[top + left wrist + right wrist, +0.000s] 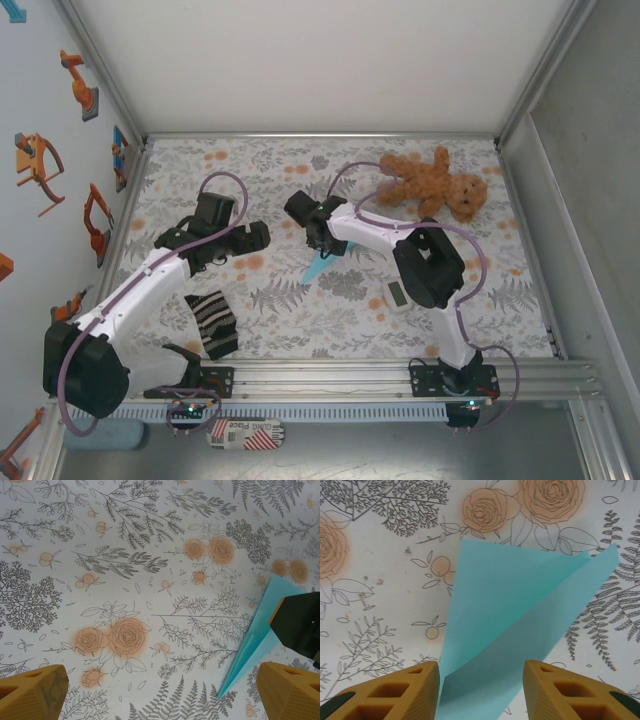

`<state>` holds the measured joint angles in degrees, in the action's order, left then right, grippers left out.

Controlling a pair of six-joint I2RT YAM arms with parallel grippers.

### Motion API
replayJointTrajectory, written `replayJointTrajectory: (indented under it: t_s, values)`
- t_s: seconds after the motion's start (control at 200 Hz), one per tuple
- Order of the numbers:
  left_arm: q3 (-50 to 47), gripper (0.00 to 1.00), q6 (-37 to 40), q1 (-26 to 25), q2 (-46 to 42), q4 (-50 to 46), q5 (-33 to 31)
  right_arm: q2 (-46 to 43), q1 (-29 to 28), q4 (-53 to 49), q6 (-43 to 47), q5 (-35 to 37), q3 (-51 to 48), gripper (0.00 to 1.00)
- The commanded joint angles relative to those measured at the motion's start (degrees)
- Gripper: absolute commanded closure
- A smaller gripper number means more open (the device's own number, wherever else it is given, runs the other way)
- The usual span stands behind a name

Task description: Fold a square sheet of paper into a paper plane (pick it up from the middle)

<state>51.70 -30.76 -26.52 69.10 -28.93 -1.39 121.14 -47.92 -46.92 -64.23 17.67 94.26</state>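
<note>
Two arms reach over the flowered table (250, 340). Far on the left, near my left arm's base, a striped cloth (213, 323) lies flat on its own. A bit further in is my left gripper (258, 237), well above the table. From its wrist camera, its yellow fingers (32, 692) are spread wide with nothing in view between them but the flower pattern and the plane's blue tip.

Next comes the paper plane (314, 268), near the middle of the table. It is light blue and thin, and its sharp tip points back toward me. From the left wrist camera the plane sits off to the right side, well apart from the left fingers.

My right gripper (318, 243) is right over the wide end of the plane. Its two yellow fingers (395, 692) stand apart, and the blue paper lies in the gap and touches the left one. I cannot tell if they squeeze it.

Further right, a small white gadget (397, 295) lies beside my right arm. A brown teddy bear (435, 183) lies at the far right.
</note>
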Motion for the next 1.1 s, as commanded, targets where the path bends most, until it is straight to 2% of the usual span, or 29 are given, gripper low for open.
replayJointTrajectory:
  t_s: [0.0,0.165,0.376,0.576,0.716,0.906,1.001,1.092]
  values:
    - [-1.08,0.04,1.58,0.30,0.10,-0.43,1.21,0.31,-0.74,-4.80,-3.82,2.72,1.56,0.53]
    - [-1.25,0.04,1.84,0.30,0.15,-0.43,1.39,-0.51,-0.81,-4.76,-5.41,2.42,0.81,0.58]
    - [-1.25,0.04,1.73,0.31,0.44,-0.11,1.49,-1.85,-0.90,-4.46,-6.72,2.72,-0.66,0.72]
    - [-2.03,0.04,-0.16,1.00,-0.35,0.60,0.82,-3.49,-0.95,-3.10,-7.74,3.48,-2.95,0.93]
    - [-2.81,0.04,-1.43,2.42,-1.03,1.28,1.42,-5.42,-0.95,-3.02,-7.29,5.14,-3.46,0.98]
    - [-4.51,0.04,-4.11,5.21,-0.66,3.87,4.75,-8.88,-0.95,-0.94,0.85,6.15,-2.33,1.00]
    - [-6.11,0.04,-6.34,7.52,-0.57,6.10,7.45,-11.21,-0.86,4.68,8.09,2.78,-2.93,1.00]
    - [-7.94,0.04,-8.51,9.88,-0.63,8.45,10.09,-13.57,-0.38,13.42,13.90,-3.72,-5.73,1.00]
